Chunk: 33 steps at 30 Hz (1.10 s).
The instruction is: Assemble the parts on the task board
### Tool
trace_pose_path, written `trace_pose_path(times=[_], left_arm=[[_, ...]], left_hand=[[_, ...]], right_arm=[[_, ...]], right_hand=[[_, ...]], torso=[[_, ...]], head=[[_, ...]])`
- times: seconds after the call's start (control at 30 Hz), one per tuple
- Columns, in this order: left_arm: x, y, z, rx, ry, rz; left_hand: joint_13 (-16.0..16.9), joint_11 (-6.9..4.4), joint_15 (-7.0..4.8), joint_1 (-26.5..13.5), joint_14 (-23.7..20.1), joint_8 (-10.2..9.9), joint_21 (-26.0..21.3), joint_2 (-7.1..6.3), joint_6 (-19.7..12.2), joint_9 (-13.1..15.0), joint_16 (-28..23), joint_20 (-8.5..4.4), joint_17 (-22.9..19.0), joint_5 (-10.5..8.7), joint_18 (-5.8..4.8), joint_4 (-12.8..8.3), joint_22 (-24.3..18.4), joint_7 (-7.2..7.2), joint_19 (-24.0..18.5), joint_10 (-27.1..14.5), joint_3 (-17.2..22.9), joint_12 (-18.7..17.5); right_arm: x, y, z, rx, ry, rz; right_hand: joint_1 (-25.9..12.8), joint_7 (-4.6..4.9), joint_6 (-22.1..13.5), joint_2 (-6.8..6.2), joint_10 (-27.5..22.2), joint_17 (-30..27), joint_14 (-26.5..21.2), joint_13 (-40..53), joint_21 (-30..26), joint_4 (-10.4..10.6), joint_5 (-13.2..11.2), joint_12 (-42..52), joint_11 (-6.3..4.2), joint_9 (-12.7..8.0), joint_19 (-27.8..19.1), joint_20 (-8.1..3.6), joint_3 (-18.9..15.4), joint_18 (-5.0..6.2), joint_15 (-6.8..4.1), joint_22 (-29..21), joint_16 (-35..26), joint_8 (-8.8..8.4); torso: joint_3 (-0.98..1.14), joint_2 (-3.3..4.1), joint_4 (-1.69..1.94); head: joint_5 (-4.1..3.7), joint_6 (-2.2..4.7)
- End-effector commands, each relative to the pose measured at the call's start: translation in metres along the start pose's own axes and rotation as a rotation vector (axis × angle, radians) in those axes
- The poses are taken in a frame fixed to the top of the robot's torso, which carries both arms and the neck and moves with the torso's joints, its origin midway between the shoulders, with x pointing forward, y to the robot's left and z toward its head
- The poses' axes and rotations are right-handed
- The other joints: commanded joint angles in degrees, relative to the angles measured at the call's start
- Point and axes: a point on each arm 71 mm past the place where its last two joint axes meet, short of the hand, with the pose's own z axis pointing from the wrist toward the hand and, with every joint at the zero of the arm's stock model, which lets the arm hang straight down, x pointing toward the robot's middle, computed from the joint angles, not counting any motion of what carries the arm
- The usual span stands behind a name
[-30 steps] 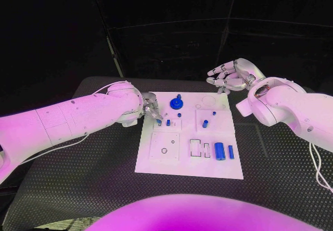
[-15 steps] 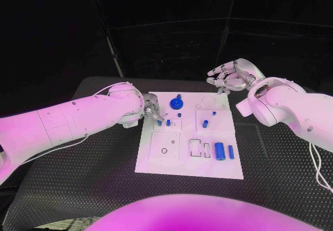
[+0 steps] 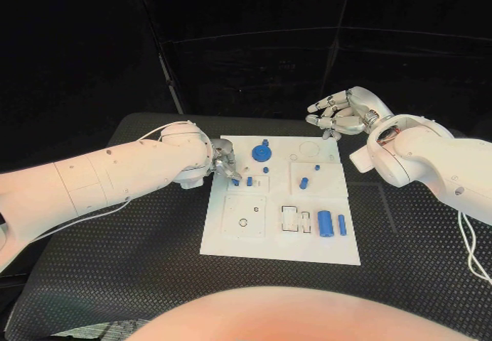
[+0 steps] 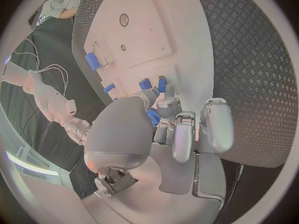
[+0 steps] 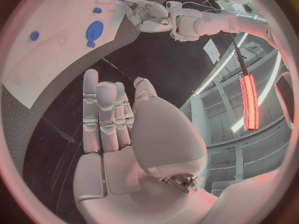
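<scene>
Matt white task board point(image 3: 231, 238); rough, textured black table point(image 3: 134, 270).

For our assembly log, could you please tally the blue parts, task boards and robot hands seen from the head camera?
Blue parts: 8 visible
Task board: 1
Hands: 2, left hand and right hand
Total: 11
</scene>
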Motion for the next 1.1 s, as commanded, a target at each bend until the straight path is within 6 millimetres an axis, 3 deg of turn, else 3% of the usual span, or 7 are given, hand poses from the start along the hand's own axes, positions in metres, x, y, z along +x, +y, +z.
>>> trace_pose_path(times=[0.03, 1.1], left_arm=[[0.0019, 0.0013, 0.0, -0.01, 0.016, 0.021], [0.0085, -0.0013, 0.0048, -0.016, 0.067, 0.049]], left_hand=[[-0.1, -0.05, -0.38, 0.8, 6.0, 0.3, 0.4, 0.01, -0.1, 0.1, 0.2, -0.07, 15.1, 0.27, 0.56, -6.2, 2.9, -0.37, 0.3, 0.1, 6.5, 0.1], [0.3, -0.16, -0.42, -0.9, 6.0, 1.2, 0.4, -0.62, 0.2, 0.6, 0.2, -0.09, 15.1, 0.26, 0.54, -6.0, 3.1, -0.59, 0.4, 0.6, 7.6, 0.4]], right_arm=[[0.0002, 0.0018, 0.0002, -0.012, 0.006, -0.001], [0.0006, 0.0019, -0.0001, -0.011, 0.01, -0.001]], right_hand=[[0.4, -0.17, -0.2, 0.17, -0.4, 0.1, 0.0, -0.1, -0.3, 0.0, 0.2, 0.2, -0.07, 0.0, 0.4, 0.0, 0.2, 0.73, -0.23, -0.1, -0.2, 0.38], [0.4, -0.16, -0.2, 0.1, -0.4, 0.1, 0.0, -0.2, -0.3, 0.0, 0.4, 0.3, -0.07, 0.0, 0.5, -0.02, 0.3, 0.73, -0.23, -0.1, -0.2, 0.43]], torso=[[-0.01, 0.03, -0.01], [0.0, 0.05, -0.04]], head=[[-0.01, 0.0], [-0.19, 0.0]])
